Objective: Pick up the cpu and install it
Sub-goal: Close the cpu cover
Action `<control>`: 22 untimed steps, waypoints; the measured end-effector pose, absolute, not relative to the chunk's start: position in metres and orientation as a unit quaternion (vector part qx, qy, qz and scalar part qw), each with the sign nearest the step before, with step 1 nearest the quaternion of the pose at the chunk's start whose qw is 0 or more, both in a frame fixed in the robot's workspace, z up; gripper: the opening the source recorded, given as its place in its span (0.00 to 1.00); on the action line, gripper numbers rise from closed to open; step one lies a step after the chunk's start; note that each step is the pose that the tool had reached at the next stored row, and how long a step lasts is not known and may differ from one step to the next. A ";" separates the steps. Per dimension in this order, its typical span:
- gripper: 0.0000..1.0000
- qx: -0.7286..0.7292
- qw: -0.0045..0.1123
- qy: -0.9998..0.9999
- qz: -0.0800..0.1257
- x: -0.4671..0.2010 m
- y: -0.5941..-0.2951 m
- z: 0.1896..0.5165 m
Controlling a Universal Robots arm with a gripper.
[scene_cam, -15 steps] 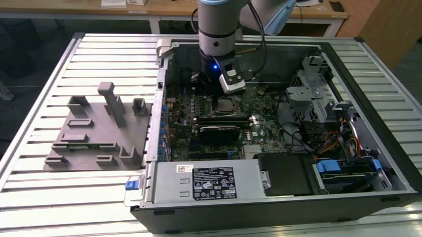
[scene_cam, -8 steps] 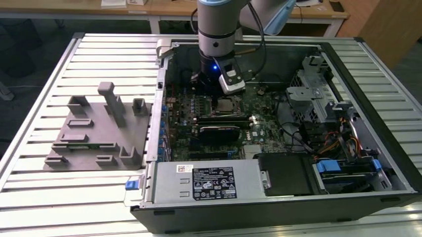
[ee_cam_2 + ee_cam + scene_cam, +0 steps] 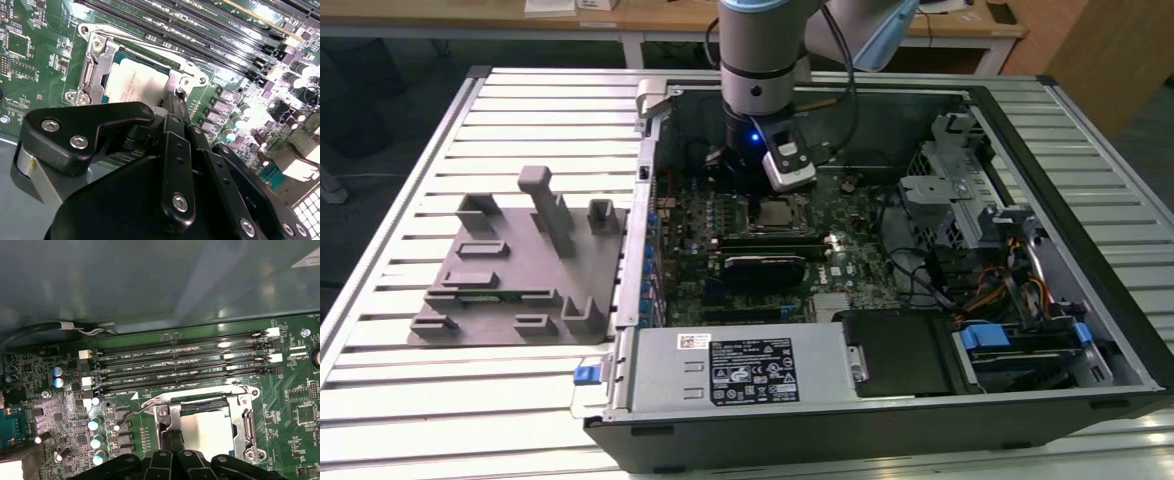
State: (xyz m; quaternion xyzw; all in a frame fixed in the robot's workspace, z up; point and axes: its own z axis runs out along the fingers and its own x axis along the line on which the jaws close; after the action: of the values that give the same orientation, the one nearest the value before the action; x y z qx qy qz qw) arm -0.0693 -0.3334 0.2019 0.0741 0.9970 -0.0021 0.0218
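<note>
The cpu [image 3: 134,82] lies flat inside the metal-framed socket [image 3: 93,70] on the green motherboard, its silvery-white top showing through the frame. It also appears in the first wrist view, cpu [image 3: 207,429], and in the exterior view, cpu [image 3: 781,210]. My gripper [image 3: 176,98] reaches down into the open computer case, and its dark fingers [image 3: 172,441] stand together at the socket frame's edge next to the chip. Nothing shows between them. A thin wire lever [image 3: 131,414] runs along the socket's side.
The open computer case [image 3: 1067,130] lies on a slatted metal table [image 3: 400,400]. A grey fixture [image 3: 507,270] sits at the exterior view's left of the case. Memory slots [image 3: 180,365] run beside the socket. A power supply [image 3: 747,370], drive bays and cables [image 3: 987,290] crowd the case.
</note>
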 end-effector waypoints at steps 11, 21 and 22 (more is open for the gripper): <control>0.11 0.071 0.022 0.997 -0.002 -0.070 -0.333 0.199; 0.11 0.071 0.020 0.997 -0.002 -0.061 -0.333 0.200; 0.11 0.071 0.021 0.997 -0.001 -0.061 -0.333 0.201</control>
State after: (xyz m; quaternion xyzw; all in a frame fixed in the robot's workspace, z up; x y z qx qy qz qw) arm -0.0607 -0.3332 0.2015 0.0711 0.9973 -0.0011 0.0207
